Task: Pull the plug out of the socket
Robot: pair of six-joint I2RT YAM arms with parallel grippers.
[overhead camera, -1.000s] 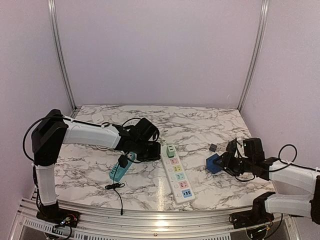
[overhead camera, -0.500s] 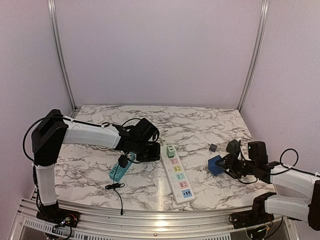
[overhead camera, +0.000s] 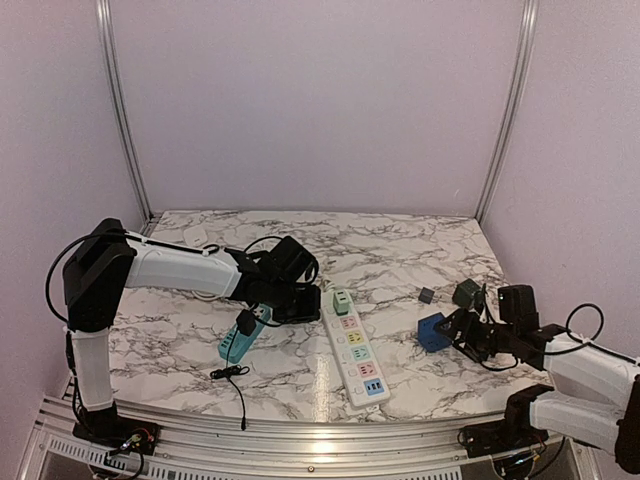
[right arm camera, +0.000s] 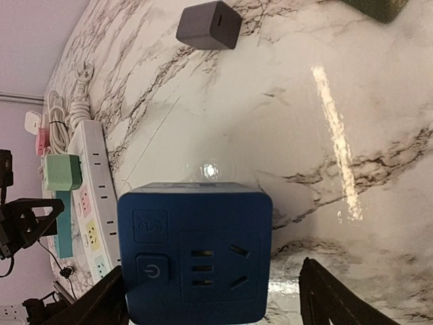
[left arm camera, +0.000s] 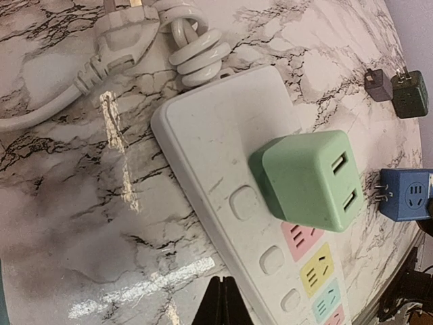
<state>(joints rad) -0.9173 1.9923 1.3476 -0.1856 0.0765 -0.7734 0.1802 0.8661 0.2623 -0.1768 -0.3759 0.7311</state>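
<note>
Green plug [left arm camera: 308,179] is seated in the end socket of the power strip [left arm camera: 223,135], mid-worktop [overhead camera: 160,340], not pulled yet. Left end effector [left arm camera: 218,301] looks closed, tips together at the strip's edge near the plug. Right end effector [overhead camera: 450,328] is open, straddling the blue cube adapter [right arm camera: 195,252], which sits loose, well apart from the strip. My call: pin the strip with the left, grip the plug's flat sides, pull straight along the pins — no rocking, or the strip lifts too.
</note>
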